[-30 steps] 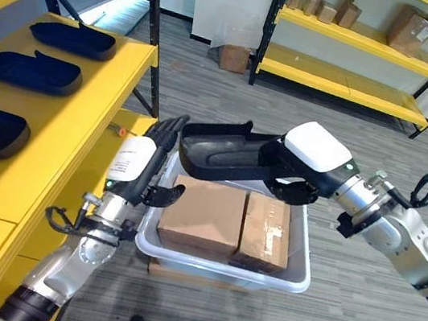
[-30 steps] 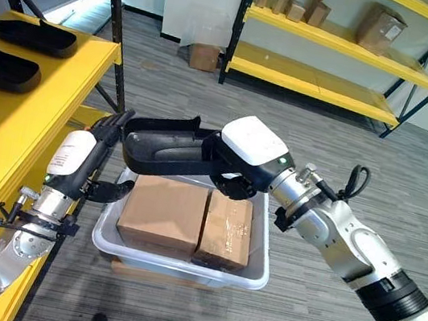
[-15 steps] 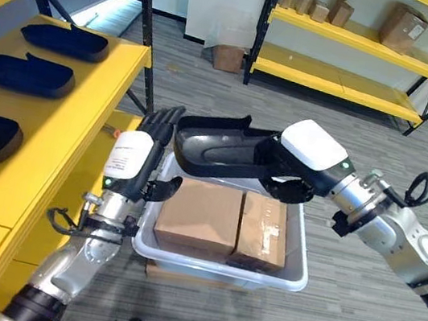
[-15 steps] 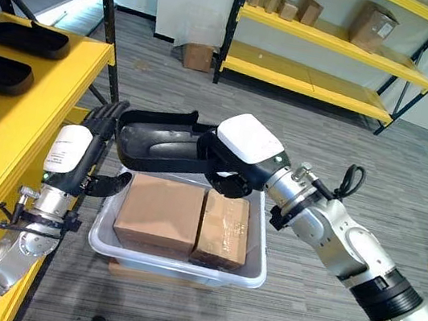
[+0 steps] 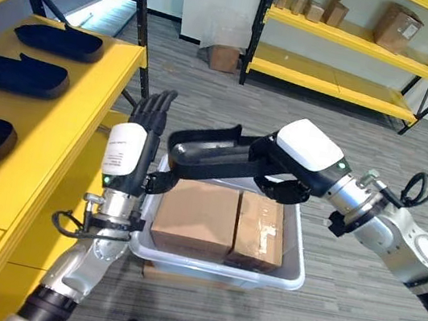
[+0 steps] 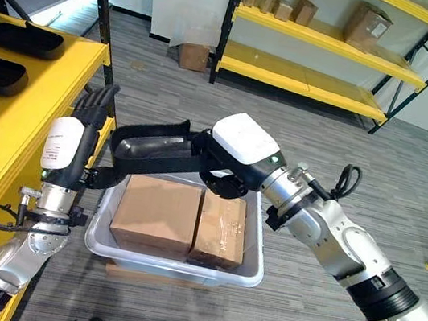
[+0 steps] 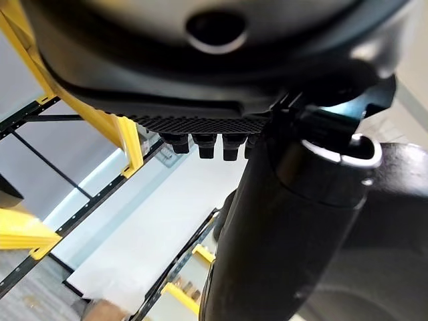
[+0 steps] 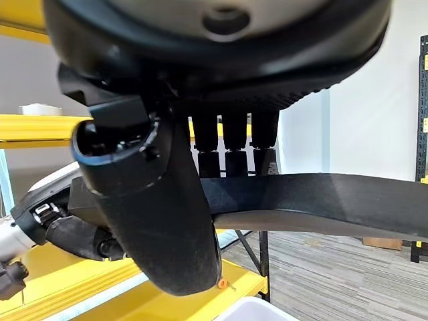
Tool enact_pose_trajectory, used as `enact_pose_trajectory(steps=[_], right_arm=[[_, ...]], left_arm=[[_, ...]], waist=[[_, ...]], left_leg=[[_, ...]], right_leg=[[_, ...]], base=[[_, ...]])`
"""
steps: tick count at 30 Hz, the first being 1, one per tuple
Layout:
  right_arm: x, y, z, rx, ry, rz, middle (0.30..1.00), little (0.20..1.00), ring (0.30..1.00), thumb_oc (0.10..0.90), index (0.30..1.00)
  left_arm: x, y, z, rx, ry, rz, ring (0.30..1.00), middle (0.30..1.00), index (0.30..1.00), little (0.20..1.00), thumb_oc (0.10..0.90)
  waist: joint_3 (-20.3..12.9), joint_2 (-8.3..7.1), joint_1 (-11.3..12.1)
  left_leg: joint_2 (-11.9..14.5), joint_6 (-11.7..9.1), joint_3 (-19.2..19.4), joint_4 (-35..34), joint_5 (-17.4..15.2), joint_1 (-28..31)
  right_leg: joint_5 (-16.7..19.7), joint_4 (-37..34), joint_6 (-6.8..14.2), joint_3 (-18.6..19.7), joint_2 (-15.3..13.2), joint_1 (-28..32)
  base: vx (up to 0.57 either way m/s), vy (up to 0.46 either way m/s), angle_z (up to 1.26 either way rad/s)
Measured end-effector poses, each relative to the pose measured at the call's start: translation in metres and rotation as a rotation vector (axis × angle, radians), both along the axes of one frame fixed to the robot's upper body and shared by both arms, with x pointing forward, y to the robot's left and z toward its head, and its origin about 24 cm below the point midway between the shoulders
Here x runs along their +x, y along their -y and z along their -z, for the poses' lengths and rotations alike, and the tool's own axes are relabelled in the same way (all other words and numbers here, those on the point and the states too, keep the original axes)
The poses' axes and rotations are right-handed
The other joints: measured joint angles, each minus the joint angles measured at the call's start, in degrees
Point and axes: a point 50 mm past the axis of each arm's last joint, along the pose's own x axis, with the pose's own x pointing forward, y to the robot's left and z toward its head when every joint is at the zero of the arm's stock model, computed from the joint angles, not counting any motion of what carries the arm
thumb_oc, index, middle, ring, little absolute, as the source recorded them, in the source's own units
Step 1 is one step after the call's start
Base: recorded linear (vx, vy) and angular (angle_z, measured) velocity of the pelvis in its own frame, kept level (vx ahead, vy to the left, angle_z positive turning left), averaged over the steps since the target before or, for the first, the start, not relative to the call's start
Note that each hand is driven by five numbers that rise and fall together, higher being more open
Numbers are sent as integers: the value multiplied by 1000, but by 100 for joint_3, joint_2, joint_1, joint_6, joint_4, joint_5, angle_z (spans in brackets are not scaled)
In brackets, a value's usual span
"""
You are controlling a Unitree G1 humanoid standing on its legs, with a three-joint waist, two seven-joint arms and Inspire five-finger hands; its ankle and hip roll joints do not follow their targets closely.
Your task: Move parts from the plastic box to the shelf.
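Black plastic part (image 5: 207, 153) sits mid-frame above the plastic box (image 5: 214, 265); our right hand (image 5: 290, 168) grasps its right end. Our left hand (image 5: 137, 144) touches its left end, fingers straight. We see no readable writing.

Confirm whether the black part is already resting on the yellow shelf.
No. The black part is in the air above the plastic box, held by the right robot hand, beside the yellow shelf.

Left hand (image 5: 127, 155): I see it raised upright, fingers straight, thumb out sideways.
Right hand (image 5: 281, 175): I see my arm stretched across, fingers curled around a black part (image 5: 207, 153).
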Motion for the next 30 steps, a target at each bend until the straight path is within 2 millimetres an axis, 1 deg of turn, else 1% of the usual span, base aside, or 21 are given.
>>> enact_pose_trajectory(steps=[5, 7, 14, 23, 27, 30], right_arm=[[0, 0, 0, 3, 2, 1, 300, 300, 300, 400, 300], [0, 0, 0, 6, 5, 2, 300, 300, 300, 400, 300], [0, 0, -2, 10, 14, -1, 300, 300, 300, 400, 300], [0, -1, -2, 14, 15, -3, 300, 300, 300, 400, 300], [0, -2, -2, 15, 14, -3, 300, 300, 300, 400, 300], [2, -1, -1, 13, 9, 5, 300, 300, 300, 400, 300]], left_arm=[[-2, 4, -14, -40, 83, -2, 1000, 1000, 1000, 1000, 900], [-2, 4, -16, -39, 93, -2, 1000, 1000, 1000, 1000, 900], [-2, 4, -16, -31, 91, 0, 1000, 1000, 1000, 1000, 900], [-2, 14, -9, -21, 54, 50, 1000, 1000, 1000, 1000, 900], [-3, 19, -6, 8, 19, 89, 1000, 1000, 1000, 1000, 900], [-3, 17, -6, 43, 1, 105, 1000, 1000, 1000, 1000, 900]], waist=[[-16, -22, -15], [-26, -37, -26], [-39, -55, -81], [-39, -55, -105], [-39, -55, -102], [-39, -54, -109]], left_leg=[[2, 3, 0, 0, -2, -2], [2, 5, 1, 0, -4, -2], [3, 19, -5, 0, -13, -2], [1, 19, -14, 0, -12, -1], [1, 19, -17, 0, -12, -1], [1, 19, -15, 0, -12, 1]], right_leg=[[0, 0, 0, -1, 2, -2], [-1, 0, 0, 0, 2, -3], [-1, -1, -1, -1, 2, 0], [0, -1, -1, -4, 3, 3], [0, -1, -1, -5, 3, 6], [0, -1, -1, -3, 3, 4]], base=[[0, 0, 0], [0, 0, 0], [0, 0, 0], [0, 0, 0], [0, 0, 0], [0, 0, 0]])
